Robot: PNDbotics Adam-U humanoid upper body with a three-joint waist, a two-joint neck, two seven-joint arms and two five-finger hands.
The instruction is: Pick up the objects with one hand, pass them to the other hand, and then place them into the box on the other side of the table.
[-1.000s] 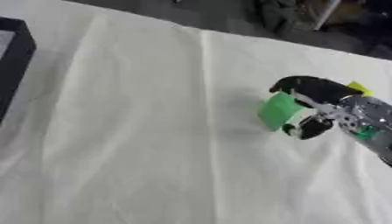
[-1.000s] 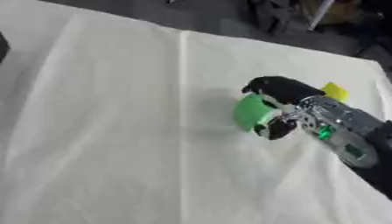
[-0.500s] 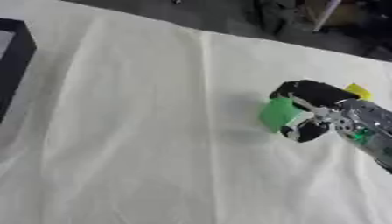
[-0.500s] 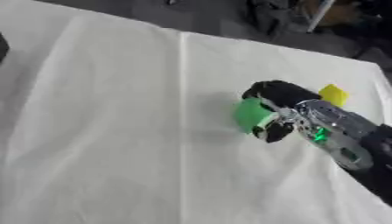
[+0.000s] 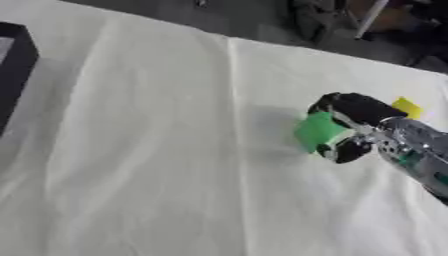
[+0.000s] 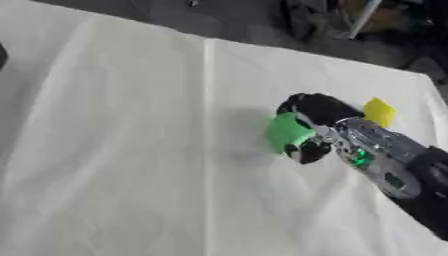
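Fingers of my right hand curl around the green block on the tabletop; lift, handover and box placement remain, judging from here.

green block | tilted, in fingers | yellow piece | lying behind

Right hand (fingers curled) round green object

no readable text, no labels, no brands, no numbers, no signs
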